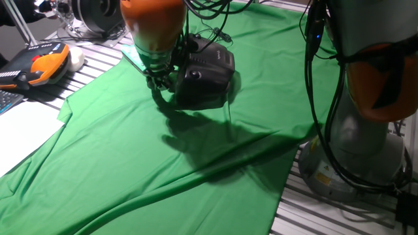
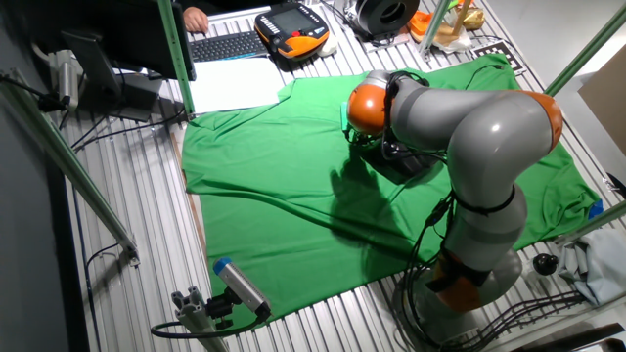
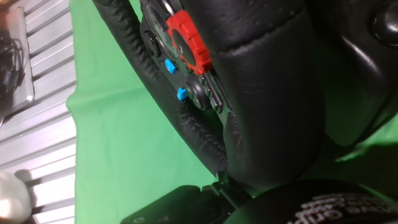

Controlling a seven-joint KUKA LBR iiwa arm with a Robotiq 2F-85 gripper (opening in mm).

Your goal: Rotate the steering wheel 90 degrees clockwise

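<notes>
Sitting on the cloth: the steering wheel (image 1: 164,98), black and round, fixed to a bulky black box base (image 1: 208,77) toward the far side of the tabletop (image 1: 326,212).
Wheel up close: from the hand view the stitched leather rim (image 3: 186,124) fills the frame, with a red dial (image 3: 188,38) and small blue buttons (image 3: 181,94) on the hub.
Gripper: the gripper (image 1: 159,78) hangs right at the wheel's rim, under the arm's orange band (image 1: 151,23).
Jaws: I cannot tell whether they are spread or pinching the rim; the fingers are hidden among black parts in every view.
Cloth: a green sheet (image 1: 150,170), wrinkled, with long folds running toward the near edge.
Arm: the grey arm (image 2: 489,127) bends over from its base (image 2: 460,279) at the cloth's edge, cables trailing beside it.
Further off: an orange-and-black pendant (image 1: 39,65) lies on the slatted tabletop beyond the cloth, near a white sheet (image 1: 23,130).
</notes>
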